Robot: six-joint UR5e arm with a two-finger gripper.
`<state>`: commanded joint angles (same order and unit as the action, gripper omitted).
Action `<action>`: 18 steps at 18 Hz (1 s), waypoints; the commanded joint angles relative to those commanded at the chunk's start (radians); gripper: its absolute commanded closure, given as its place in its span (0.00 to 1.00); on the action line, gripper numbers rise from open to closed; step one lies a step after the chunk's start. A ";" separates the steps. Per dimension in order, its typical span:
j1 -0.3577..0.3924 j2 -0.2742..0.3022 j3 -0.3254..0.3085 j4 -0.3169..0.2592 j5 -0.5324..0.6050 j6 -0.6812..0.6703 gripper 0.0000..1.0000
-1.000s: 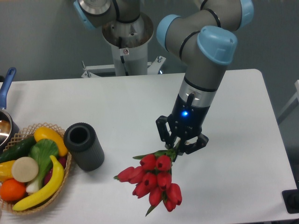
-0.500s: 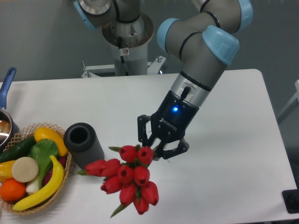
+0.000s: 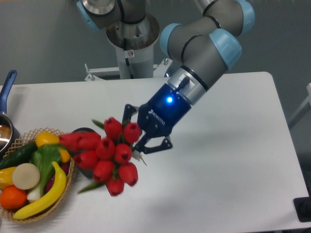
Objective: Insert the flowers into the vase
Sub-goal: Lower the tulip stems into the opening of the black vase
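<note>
The white table (image 3: pixel 233 145) fills most of the view, its near edge cut off by the frame. Over it the grey UR5e arm (image 3: pixel 204 48), with pale blue joint caps, reaches down from the upper right and slants toward the lower left, its wrist glowing blue just above the black gripper (image 3: pixel 141 138). The gripper is tilted well off vertical, its fingers pointing down and to the left, and they are clamped around the stem end of the flowers (image 3: pixel 104 153); the stems themselves are almost wholly hidden behind the blooms and the fingers. The bunch is held clear of the table, its long axis lying close to level and slanting slightly downward, red blooms pointing left and toward the camera, stem end to the right in the gripper. The blooms cover nearly all of the vase (image 3: pixel 83 131), of which only a dark sliver of rim shows above the red heads and part of the dark side below them, so whether it stands upright cannot be told. At the left edge sits the woven basket (image 3: pixel 68 182) of fruit with a banana (image 3: pixel 46 196) across it, partly cropped, and a blue pan handle (image 3: pixel 7 85) pokes in above.
</note>
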<state>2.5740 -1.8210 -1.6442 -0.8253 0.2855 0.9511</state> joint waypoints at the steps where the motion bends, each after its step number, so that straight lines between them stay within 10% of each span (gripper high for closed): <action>1: 0.000 0.011 -0.012 0.002 -0.021 0.002 1.00; 18: -0.044 0.049 -0.121 0.015 -0.152 0.014 1.00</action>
<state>2.5296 -1.7717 -1.7656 -0.8099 0.1335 0.9649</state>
